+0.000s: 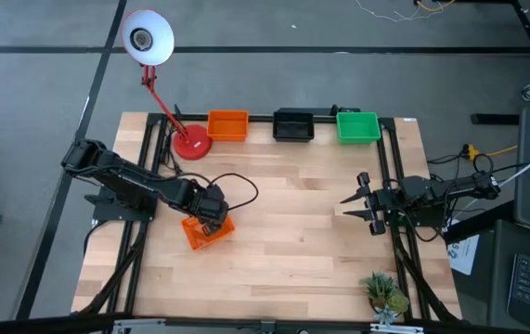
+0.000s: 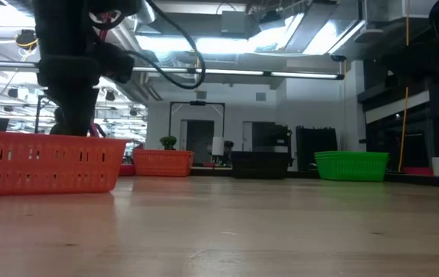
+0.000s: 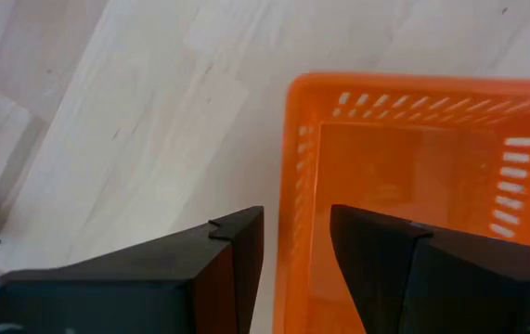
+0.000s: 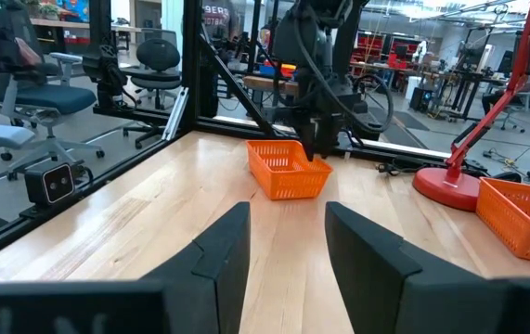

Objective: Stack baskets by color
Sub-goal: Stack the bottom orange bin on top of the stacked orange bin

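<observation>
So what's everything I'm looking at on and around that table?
Orange perforated plastic baskets: two; one at the far edge, one near the left, under the left tool.
Black plastic basket: one, far edge, middle.
Green plastic basket: one, far edge, right.
Red-based desk lamp: one, white shade, far left corner.
Small green plant: one, near right corner.
Left tool: fingers straddle the near basket's wall.
Right tool: open, empty, at the right edge.
</observation>
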`<control>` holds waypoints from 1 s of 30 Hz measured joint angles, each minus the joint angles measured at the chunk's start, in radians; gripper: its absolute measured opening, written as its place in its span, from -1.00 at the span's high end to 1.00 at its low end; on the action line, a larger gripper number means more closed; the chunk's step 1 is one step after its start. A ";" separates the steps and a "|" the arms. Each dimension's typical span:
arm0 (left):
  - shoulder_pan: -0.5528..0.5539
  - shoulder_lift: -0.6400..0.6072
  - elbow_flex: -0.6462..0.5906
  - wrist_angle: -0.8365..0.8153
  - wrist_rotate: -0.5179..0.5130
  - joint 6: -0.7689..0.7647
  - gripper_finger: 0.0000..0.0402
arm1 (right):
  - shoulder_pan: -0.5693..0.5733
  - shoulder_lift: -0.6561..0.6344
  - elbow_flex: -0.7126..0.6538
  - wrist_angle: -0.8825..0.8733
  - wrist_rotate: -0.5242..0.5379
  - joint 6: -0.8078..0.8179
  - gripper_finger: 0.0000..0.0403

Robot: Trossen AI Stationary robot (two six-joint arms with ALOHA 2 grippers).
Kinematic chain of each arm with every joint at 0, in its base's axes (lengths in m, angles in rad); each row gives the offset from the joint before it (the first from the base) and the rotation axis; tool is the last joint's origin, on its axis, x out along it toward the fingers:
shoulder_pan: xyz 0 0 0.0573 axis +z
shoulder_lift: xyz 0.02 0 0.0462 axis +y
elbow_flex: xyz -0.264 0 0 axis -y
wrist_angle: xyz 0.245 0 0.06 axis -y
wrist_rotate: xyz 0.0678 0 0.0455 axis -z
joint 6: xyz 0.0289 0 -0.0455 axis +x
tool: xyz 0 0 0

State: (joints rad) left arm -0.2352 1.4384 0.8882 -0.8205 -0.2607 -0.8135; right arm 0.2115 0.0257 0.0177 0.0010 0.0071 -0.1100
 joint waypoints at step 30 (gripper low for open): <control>0.083 -0.001 -0.085 0.214 -0.028 0.181 0.99 | 0.000 0.000 0.000 0.000 0.000 0.000 0.29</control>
State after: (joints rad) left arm -0.1523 1.4376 0.8033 -0.6061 -0.2885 -0.6329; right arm 0.2113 0.0257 0.0177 0.0010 0.0071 -0.1099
